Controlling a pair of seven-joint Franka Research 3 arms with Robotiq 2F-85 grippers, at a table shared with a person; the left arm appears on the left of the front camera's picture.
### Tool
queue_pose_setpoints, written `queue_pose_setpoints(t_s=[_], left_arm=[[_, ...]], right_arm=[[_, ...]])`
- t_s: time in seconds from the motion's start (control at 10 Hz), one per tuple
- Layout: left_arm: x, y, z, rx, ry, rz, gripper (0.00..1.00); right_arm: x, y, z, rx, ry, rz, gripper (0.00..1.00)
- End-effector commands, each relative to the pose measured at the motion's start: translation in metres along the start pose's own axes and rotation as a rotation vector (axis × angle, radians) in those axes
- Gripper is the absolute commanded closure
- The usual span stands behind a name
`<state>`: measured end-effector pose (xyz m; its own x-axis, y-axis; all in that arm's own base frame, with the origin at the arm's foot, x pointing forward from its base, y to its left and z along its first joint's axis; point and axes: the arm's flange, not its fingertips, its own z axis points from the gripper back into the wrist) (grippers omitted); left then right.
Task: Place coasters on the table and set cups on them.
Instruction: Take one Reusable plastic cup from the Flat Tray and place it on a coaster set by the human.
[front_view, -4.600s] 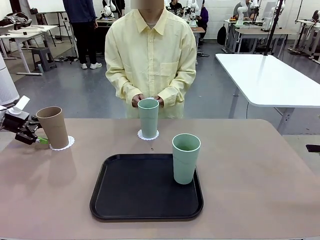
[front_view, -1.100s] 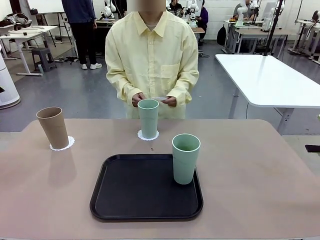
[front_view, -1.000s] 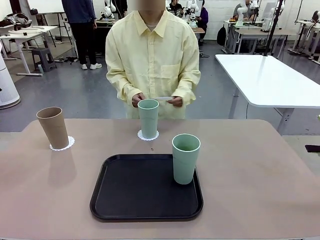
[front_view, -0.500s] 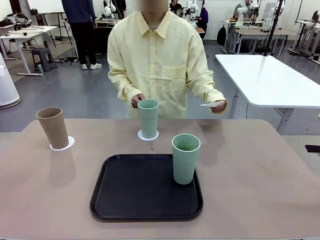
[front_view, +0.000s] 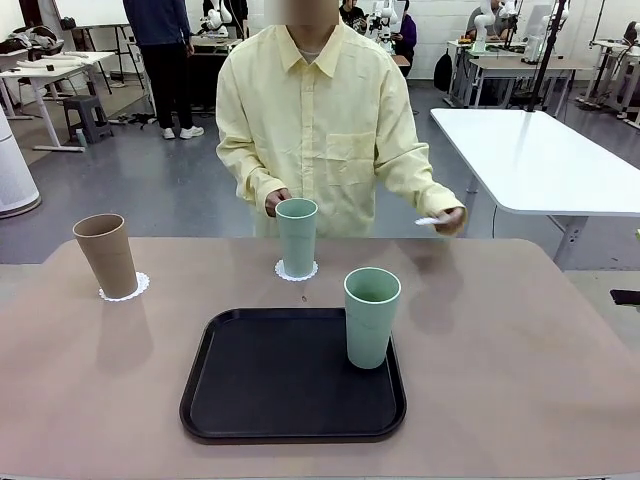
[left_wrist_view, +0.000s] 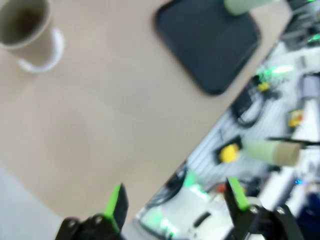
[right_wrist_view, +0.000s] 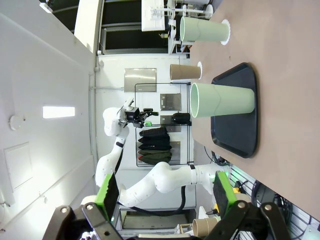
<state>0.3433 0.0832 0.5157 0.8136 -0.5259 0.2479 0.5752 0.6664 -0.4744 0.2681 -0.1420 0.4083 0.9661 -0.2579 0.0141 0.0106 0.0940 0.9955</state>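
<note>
The left pincer (left_wrist_view: 176, 197) is seen at the bottom of its blurred wrist view. Its jaws are spread wide with nothing between them, and it is held well above the table. The right pincer (right_wrist_view: 165, 190) is likewise released and empty at the bottom of its own view, well apart from every cup.

Farther out, a brown cup (front_view: 106, 255) is set on a coaster (front_view: 124, 291) at the left of the front view. A mint cup (front_view: 296, 236) is set on a second coaster (front_view: 296, 270) at upper centre. The other mint cup (front_view: 371, 316) is left on the black tray (front_view: 280, 385), near its right rim, in the middle of the frame. The third coaster (front_view: 428, 221) is held in the person's hand (front_view: 445, 218) at the upper right, above the far edge of the table (front_view: 520, 350), and has not yet been laid down.

Several hazards can be judged from this:

- **Collision with the hand:** if the cup on the tray is fetched before the hand is withdrawn, the hand could be struck over the right part of the table.
- **Toppling:** the cup is tall and narrow at the base. It could be tipped if it is gripped too high, or if its foot is caught on the tray's raised rim while being carried off.
- **Shifted coaster:** the coaster is thin paper. It could be pushed aside or crumpled if the cup is slid onto it rather than lowered straight down, and the cup could then be left half off it.
- **Nearby cup:** the mint cup at upper centre could be brushed if a wide path is taken.
</note>
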Motion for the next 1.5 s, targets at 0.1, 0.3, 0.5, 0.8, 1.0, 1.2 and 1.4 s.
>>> queue_pose_setpoints(t_s=[0.1, 0.3, 0.5, 0.8, 1.0, 1.2, 1.4], left_arm=[[-0.014, 0.063, 0.037, -0.468, -0.238, 0.073, 0.00], [-0.049, 0.112, 0.058, -0.604, -0.350, 0.123, 0.00], [-0.079, 0.157, 0.060, -0.680, -0.406, 0.179, 0.00], [-0.110, 0.183, 0.067, -0.654, -0.440, 0.236, 0.00], [-0.115, 0.177, 0.072, -0.635, -0.462, 0.209, 0.00], [-0.115, 0.181, 0.060, -0.647, -0.431, 0.252, 0.00], [-0.115, 0.181, 0.060, -0.647, -0.431, 0.252, 0.00]], right_arm=[[0.000, 0.001, 0.000, 0.013, 0.002, 0.009, 0.00], [0.000, 0.001, 0.000, 0.013, 0.002, 0.009, 0.00], [0.000, 0.001, 0.000, 0.013, 0.002, 0.009, 0.00], [0.000, 0.001, 0.000, 0.013, 0.002, 0.009, 0.00], [0.000, 0.001, 0.000, 0.013, 0.002, 0.009, 0.00], [0.000, 0.001, 0.000, 0.013, 0.002, 0.009, 0.00], [0.000, 0.001, 0.000, 0.013, 0.002, 0.009, 0.00]])
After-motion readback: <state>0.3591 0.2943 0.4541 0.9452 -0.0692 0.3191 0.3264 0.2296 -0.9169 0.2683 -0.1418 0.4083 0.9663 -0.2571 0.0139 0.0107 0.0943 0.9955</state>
